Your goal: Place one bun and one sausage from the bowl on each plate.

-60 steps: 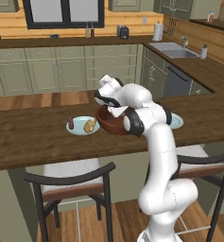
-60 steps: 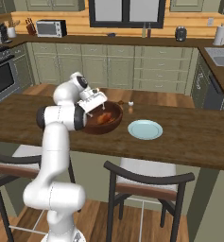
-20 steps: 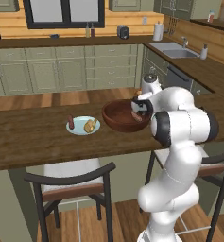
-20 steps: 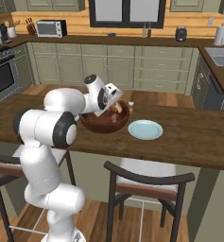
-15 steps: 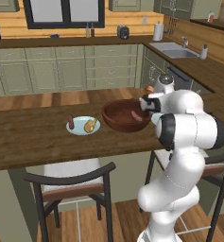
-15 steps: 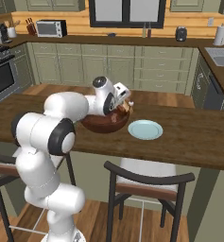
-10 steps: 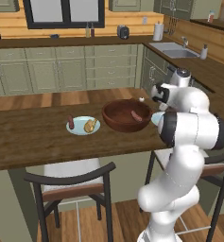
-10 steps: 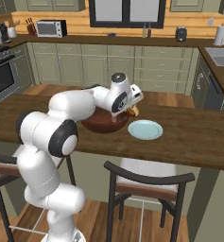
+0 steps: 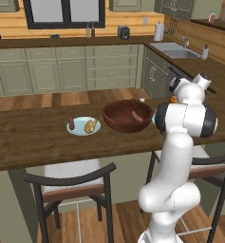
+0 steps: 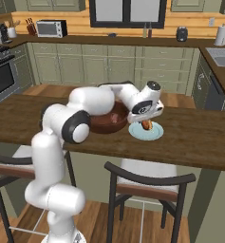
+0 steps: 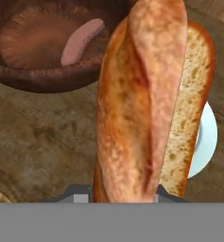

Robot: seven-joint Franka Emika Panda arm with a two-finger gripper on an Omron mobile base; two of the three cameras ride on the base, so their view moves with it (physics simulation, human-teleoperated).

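A: What does the bun (image 11: 146, 99) look like?

B: Long and split, with a glossy orange-brown crust and a pale, porous crumb along one side. In the hand view it stands lengthwise right in front of the camera. The gripper (image 10: 147, 124) is clamped on it.

A: And where is it relative to the bowl (image 9: 127, 116)?

B: Just beside the bowl, on its sink side, held above the pale blue plate (image 10: 146, 132) that sits there. The bowl is the deep, dark reddish-brown wooden one, and one pink sausage (image 11: 81, 41) lies inside it.

A: What changed from a second ago?

B: Then the hand was over the bowl's rim. It has since swung out of the bowl and across to the plate beside it, carrying the bun along. The bowl has not shifted.

A: The other plate (image 9: 83, 126)?

B: On the far side of the bowl from the gripper, near it but apart, holding a bun piece and a dark sausage.

A: How is the arm posed?

B: It rises from the base, bends at the elbow over the counter (image 9: 33, 140) edge, and reaches past the bowl, hand angled down toward the plate.
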